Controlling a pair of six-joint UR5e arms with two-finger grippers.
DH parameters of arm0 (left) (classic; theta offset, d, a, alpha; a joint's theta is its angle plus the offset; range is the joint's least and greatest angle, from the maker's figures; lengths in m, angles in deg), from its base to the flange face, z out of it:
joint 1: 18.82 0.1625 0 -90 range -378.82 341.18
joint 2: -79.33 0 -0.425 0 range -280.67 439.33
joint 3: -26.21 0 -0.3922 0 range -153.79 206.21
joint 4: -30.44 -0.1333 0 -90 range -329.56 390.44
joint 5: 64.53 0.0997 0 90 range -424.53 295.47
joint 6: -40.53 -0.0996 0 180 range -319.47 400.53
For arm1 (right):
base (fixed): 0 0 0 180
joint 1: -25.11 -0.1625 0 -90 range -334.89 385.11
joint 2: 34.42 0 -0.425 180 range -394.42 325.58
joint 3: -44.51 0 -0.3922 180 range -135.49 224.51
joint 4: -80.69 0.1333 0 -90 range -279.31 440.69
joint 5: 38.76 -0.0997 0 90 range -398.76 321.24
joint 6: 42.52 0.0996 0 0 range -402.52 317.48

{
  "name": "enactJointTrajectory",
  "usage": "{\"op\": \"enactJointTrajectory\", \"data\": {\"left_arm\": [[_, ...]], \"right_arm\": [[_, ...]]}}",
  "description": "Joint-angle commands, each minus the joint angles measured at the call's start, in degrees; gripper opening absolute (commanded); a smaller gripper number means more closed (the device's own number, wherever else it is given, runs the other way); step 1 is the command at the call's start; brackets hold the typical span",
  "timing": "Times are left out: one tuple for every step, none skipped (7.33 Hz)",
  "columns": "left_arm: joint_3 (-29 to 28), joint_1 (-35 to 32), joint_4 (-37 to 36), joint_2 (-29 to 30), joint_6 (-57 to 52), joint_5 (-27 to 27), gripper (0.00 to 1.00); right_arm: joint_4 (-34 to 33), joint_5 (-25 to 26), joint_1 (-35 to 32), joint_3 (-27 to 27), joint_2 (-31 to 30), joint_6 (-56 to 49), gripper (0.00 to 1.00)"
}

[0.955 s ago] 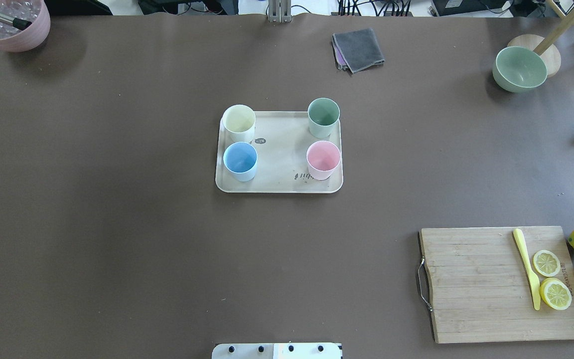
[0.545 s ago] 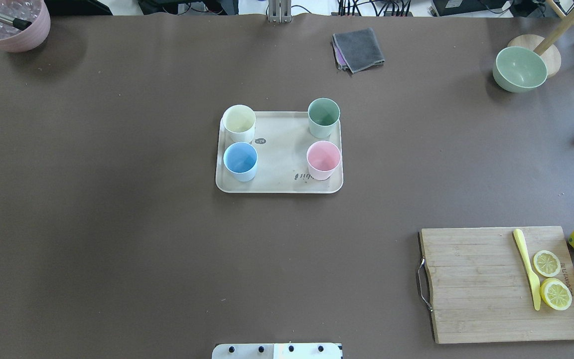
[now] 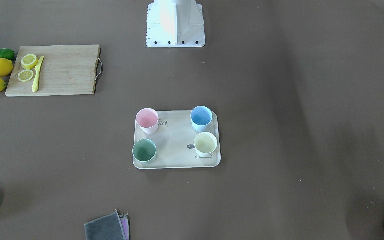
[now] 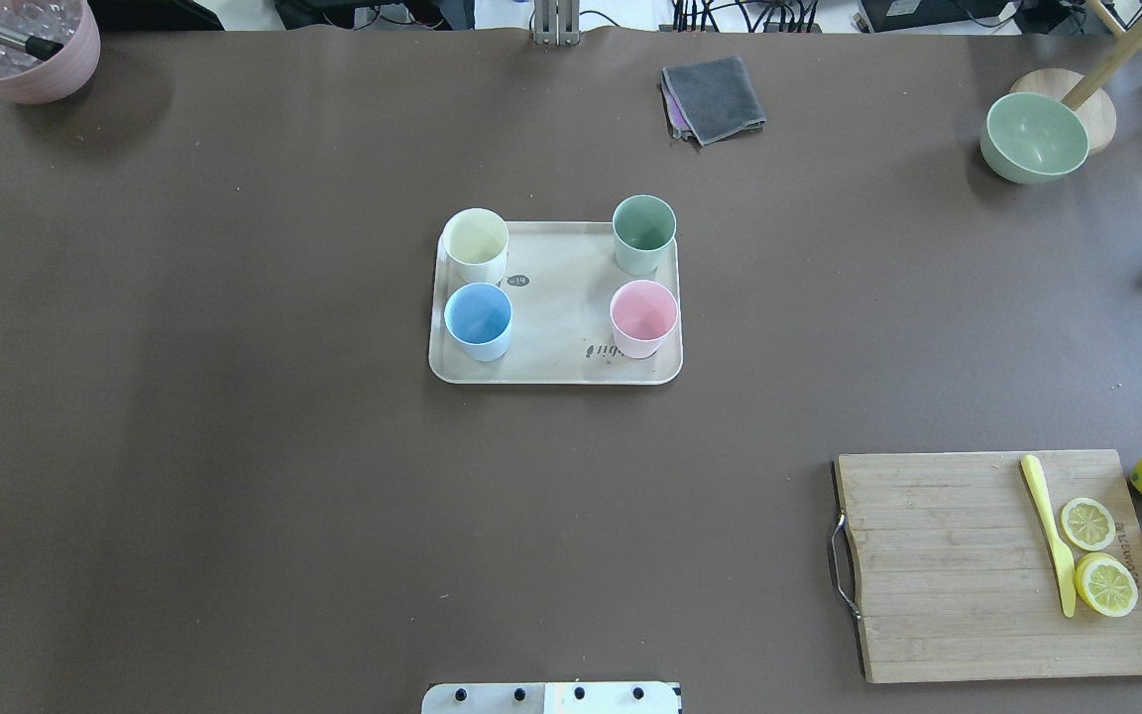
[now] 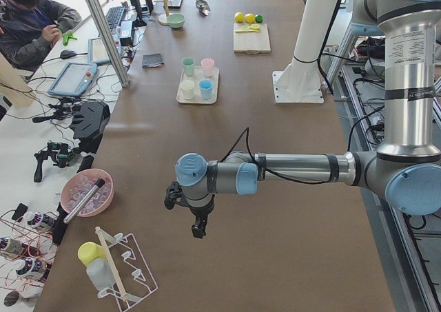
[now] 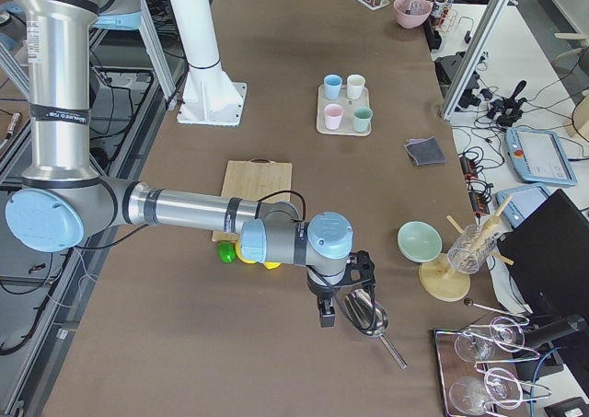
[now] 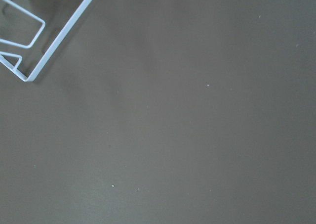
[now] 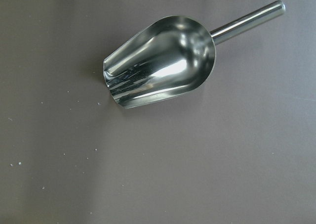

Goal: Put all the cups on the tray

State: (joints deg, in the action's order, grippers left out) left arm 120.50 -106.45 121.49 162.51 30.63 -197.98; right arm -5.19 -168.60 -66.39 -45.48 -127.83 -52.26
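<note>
The beige tray (image 4: 561,307) lies mid-table and also shows in the front-facing view (image 3: 175,143). All four cups stand upright on it: cream-yellow (image 4: 475,243), sage green (image 4: 643,230), light blue (image 4: 478,319) and pink (image 4: 643,315). My left gripper (image 5: 198,229) shows only in the exterior left view, far from the tray, near the table's left end. My right gripper (image 6: 324,318) shows only in the exterior right view, over a metal scoop at the right end. I cannot tell whether either is open or shut.
A metal scoop (image 8: 158,61) lies under the right wrist. A white wire rack (image 7: 34,31) is near the left wrist. A wooden cutting board (image 4: 948,565) with a knife and lemon slices, a green bowl (image 4: 1034,136), a grey cloth (image 4: 713,97) and a mauve container (image 4: 21,45) stand around the table's edges.
</note>
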Motion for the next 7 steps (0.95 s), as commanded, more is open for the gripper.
{"op": "enactJointTrajectory", "data": {"left_arm": [[0.4,-3.0,0.6,-1.2,0.0,-3.0,0.97],[0.0,-3.0,-0.4,0.0,0.0,-2.8,0.97],[0.0,-2.8,-3.3,1.6,-0.1,-2.7,0.97],[0.3,-2.9,-5.5,2.6,-0.3,-1.7,0.97],[0.2,-3.0,-5.6,2.2,0.0,-0.8,0.97],[0.2,-3.1,-5.5,1.8,0.3,-0.8,0.97],[1.2,-3.2,-5.3,1.7,0.1,-0.7,0.97]], "right_arm": [[-3.0,0.6,3.8,-3.3,0.2,0.1,1.0],[-9.3,1.0,4.7,-7.8,0.4,0.1,1.0],[-15.6,2.3,4.8,-11.1,1.2,-0.4,1.0],[-15.6,2.0,4.8,-11.0,0.3,-0.7,1.0],[-15.6,1.9,4.8,-10.9,0.1,-0.4,1.0],[-15.6,1.7,4.8,-10.8,0.1,-0.2,1.0],[-15.6,1.7,4.8,-11.0,0.1,-0.2,1.0]]}}
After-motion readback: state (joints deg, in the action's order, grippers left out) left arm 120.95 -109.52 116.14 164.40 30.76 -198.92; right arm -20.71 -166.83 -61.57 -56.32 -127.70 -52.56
